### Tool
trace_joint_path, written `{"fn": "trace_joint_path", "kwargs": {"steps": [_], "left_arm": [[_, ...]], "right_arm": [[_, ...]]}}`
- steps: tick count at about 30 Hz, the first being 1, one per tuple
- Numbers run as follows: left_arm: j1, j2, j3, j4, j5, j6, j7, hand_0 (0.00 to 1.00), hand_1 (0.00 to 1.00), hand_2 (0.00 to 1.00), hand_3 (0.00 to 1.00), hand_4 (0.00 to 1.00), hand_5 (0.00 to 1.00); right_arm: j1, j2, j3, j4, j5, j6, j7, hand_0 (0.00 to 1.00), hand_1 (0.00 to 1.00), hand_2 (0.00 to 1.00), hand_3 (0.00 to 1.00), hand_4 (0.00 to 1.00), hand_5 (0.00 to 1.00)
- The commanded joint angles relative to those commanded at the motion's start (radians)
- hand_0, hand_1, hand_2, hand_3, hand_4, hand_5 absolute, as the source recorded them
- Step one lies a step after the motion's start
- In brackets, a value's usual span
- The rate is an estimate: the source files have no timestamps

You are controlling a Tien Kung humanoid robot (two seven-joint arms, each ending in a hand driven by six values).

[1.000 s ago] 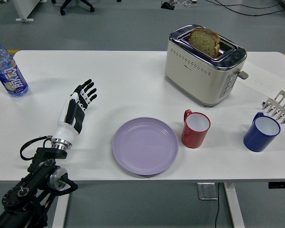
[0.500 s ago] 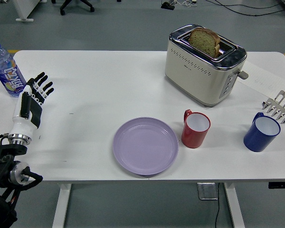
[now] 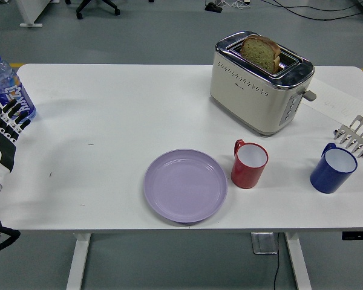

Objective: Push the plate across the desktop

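Evidently my left hand [image 3: 5,130] had been pulling back: a second earlier it hovered over the bench [image 3: 109,115] a little left of the plate [image 3: 185,185], half a second earlier it was out by the left edge, and now it hung at the very left margin of the view, just beside the water bottle [image 3: 8,87]. Its fingers were spread and straight, gripping nothing. My right hand did not show at all.

The plate itself had not shifted between those moments. It sat near the bench's near edge, roughly central, with the red mug [image 3: 250,164] just to its right, close to the rim though I could not tell whether they touched. To me that suggested the push was either finished or not being attempted at this instant, since my hand was well apart from the plate and heading away.

The plate was a round, shallow, pale lilac dish, empty, lying flat with a low raised rim and a matte surface. I judged it would slide readily on the smooth white bench if nudged at the rim. Farther off stood the toaster [image 3: 261,84] with a slice of bread in its slot, and the blue mug [image 3: 333,168] at the right.
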Motion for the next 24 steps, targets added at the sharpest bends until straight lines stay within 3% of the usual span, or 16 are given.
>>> {"fn": "trace_joint_path", "kwargs": {"steps": [6,16,24], "left_arm": [[0.018,0.005,-0.043,-0.038,0.008,-0.021,0.090,0.817,0.832,0.860,0.820,0.486,0.998],[0.022,0.008,-0.126,-0.078,0.058,-0.114,0.272,0.819,0.832,0.846,0.815,0.482,0.998],[0.013,0.012,-0.159,-0.090,0.068,-0.161,0.330,0.821,0.833,0.847,0.814,0.485,0.998]], "right_arm": [[0.003,0.000,0.000,0.000,0.002,0.000,0.001,0.608,0.545,0.628,0.627,0.134,0.354],[0.006,-0.001,0.002,0.000,0.003,-0.001,0.002,0.607,0.545,0.627,0.628,0.135,0.354],[0.007,0.000,0.005,0.000,0.000,-0.001,0.000,0.608,0.545,0.627,0.627,0.135,0.355]]}}
